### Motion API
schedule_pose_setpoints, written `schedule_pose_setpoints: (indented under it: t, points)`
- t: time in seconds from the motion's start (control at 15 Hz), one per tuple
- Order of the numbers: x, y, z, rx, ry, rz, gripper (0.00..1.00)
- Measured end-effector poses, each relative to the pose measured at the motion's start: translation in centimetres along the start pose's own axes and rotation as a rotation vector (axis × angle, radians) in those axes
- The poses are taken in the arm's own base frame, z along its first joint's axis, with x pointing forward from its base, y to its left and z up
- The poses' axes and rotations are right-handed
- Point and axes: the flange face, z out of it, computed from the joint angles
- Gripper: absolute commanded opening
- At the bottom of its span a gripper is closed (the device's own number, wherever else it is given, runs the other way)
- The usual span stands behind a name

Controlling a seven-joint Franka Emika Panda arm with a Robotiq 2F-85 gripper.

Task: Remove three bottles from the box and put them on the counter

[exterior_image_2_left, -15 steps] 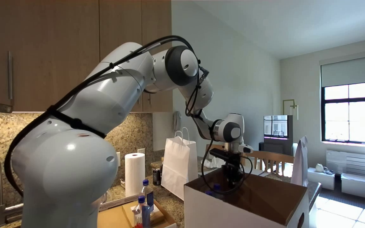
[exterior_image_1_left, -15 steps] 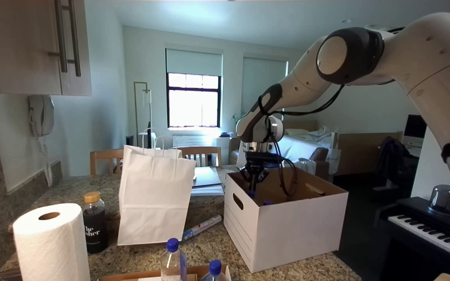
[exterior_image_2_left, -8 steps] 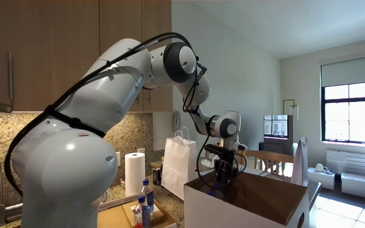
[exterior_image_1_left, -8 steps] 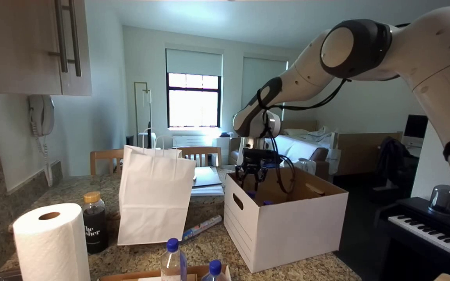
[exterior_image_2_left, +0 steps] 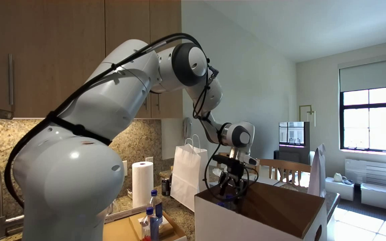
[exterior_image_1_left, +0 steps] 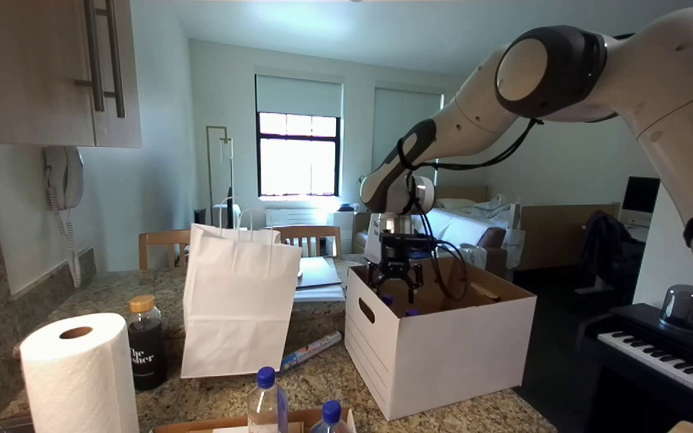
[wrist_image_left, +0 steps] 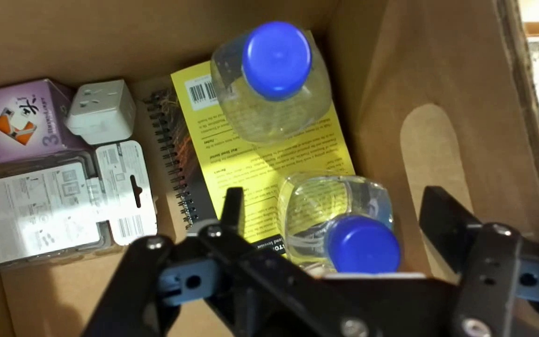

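Two clear bottles with blue caps stand in the white box (exterior_image_1_left: pixel 455 355). In the wrist view the farther bottle (wrist_image_left: pixel 274 114) is near a corner. The nearer bottle (wrist_image_left: pixel 314 201) leans, its cap toward the gripper base. My gripper (wrist_image_left: pixel 335 206) is open, its fingers apart on either side of this nearer bottle, with no contact visible. In an exterior view the gripper (exterior_image_1_left: pixel 391 290) reaches down into the box top. Two more capped bottles, one taller in view (exterior_image_1_left: pixel 266 400) and one lower (exterior_image_1_left: pixel 331 421), stand in a shallow cardboard tray (exterior_image_2_left: pixel 121 231) on the granite counter (exterior_image_1_left: pixel 316 385).
Inside the box lie a yellow book (wrist_image_left: pixel 232 154), a purple carton (wrist_image_left: pixel 21 119), a white adapter (wrist_image_left: pixel 103 112) and a blister pack (wrist_image_left: pixel 40 210). Beside the box stand a white paper bag (exterior_image_1_left: pixel 241 307), a paper towel roll (exterior_image_1_left: pixel 82 379) and a dark bottle (exterior_image_1_left: pixel 145 349).
The gripper's fingers were close together a second ago and have spread wide since. It rose a little, then came down slightly while turning and tilting. The bottles in the tray have not moved.
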Motion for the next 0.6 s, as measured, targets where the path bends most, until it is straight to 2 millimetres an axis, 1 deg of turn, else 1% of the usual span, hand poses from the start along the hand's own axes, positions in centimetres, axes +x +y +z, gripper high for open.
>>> schedule_pose_setpoints:
  t: [0.2,0.6]
  points:
    - [-0.18,-0.1,0.38,-0.002,-0.007,-0.026,0.45]
    - [-0.29,-0.71,0.34,0.002,-0.001,-0.057,0.06]
